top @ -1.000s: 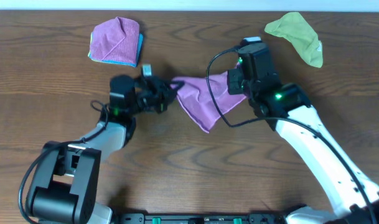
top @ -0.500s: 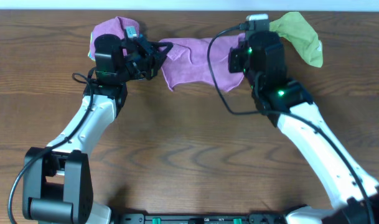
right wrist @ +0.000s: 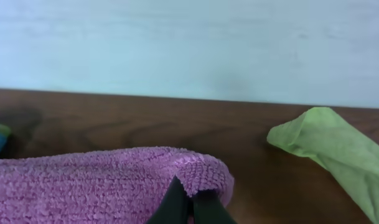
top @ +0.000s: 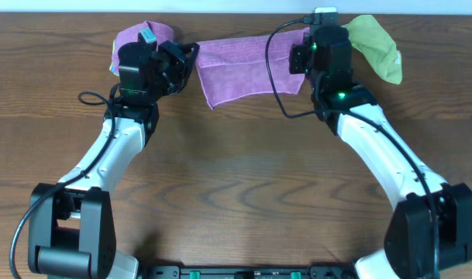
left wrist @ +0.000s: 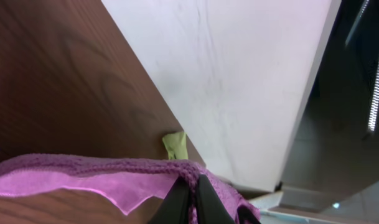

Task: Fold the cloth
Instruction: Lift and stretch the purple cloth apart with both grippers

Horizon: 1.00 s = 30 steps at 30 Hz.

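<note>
The purple cloth hangs stretched between my two grippers near the table's far edge, its lower edge draping toward the wood. My left gripper is shut on its left corner; the left wrist view shows the black fingers pinching the cloth. My right gripper is shut on its right corner; the right wrist view shows the fingers pinching the cloth.
A folded purple cloth on a blue one lies at the far left, partly hidden behind my left arm. A lime-green cloth lies at the far right, also in the right wrist view. The table's far edge is close behind.
Both grippers have carried the cloth from the table's middle toward the far edge and moved apart, so the bunched cloth is now stretched flat between them.
</note>
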Motion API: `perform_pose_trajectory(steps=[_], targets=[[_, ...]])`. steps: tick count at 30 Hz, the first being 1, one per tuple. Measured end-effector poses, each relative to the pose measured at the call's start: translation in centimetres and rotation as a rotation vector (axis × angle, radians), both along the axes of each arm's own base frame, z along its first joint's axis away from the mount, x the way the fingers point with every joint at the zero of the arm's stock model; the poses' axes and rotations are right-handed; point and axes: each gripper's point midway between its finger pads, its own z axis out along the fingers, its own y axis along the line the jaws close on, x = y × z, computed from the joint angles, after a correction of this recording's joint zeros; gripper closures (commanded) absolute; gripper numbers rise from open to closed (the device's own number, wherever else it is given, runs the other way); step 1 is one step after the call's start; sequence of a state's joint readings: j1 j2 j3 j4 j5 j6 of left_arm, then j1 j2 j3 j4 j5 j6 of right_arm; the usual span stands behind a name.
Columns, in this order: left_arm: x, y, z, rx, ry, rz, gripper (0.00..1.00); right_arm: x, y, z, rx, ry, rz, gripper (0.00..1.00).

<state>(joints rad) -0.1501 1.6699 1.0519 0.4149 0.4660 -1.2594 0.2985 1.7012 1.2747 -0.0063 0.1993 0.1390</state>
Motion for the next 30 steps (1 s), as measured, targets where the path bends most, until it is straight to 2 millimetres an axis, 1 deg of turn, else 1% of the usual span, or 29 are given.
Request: perform_pose_trajectory(steps=[2, 6, 8, 12, 14, 17, 19, 21, 25, 27, 30], targets=[[-0.1, -0.5, -0.1, 0.014, -0.001, -0.005, 0.94, 0.1, 0.0, -0.2, -0.005, 0.004, 0.000, 0.99], [-0.1, -1.8, 0.0, 0.037, -0.036, -0.015, 0.94, 0.1, -0.2, -0.1, -0.017, 0.000, -0.003, 0.99], [0.3, -2.5, 0.2, 0.035, -0.065, -0.025, 0.94, 0.2, -0.2, 0.1, -0.024, -0.006, -0.003, 0.99], [1.4, -3.0, -0.3, 0.031, -0.080, -0.042, 0.94, 0.4, -0.2, 0.6, -0.042, -0.017, 0.003, 0.99], [1.5, -3.2, -0.1, 0.037, -0.092, -0.058, 0.94, 0.3, -0.2, 0.7, -0.046, -0.012, 0.003, 0.99], [1.4, -3.8, 1.0, 0.034, -0.122, -0.107, 0.94, -0.1, -0.4, 0.0, -0.062, 0.026, 0.004, 0.99], [1.3, -4.1, 1.6, 0.030, -0.137, -0.144, 0.94, -0.7, -0.6, -0.7, -0.077, 0.066, 0.006, 0.99], [0.9, -4.3, 1.7, 0.024, -0.132, -0.185, 0.94, -1.5, -0.9, -0.9, -0.088, 0.102, 0.007, 0.99], [-0.2, -5.0, 1.4, 0.017, -0.121, -0.284, 0.94, -4.0, -1.6, -0.5, -0.108, 0.171, 0.009, 0.99], [-1.6, -5.9, 0.6, 0.015, -0.088, -0.371, 0.94, -5.2, -2.0, -0.5, -0.116, 0.211, 0.008, 0.99], [-3.1, -6.7, -0.3, 0.010, -0.049, -0.460, 0.94, -7.2, -2.4, -1.4, -0.126, 0.293, 0.018, 0.99]])
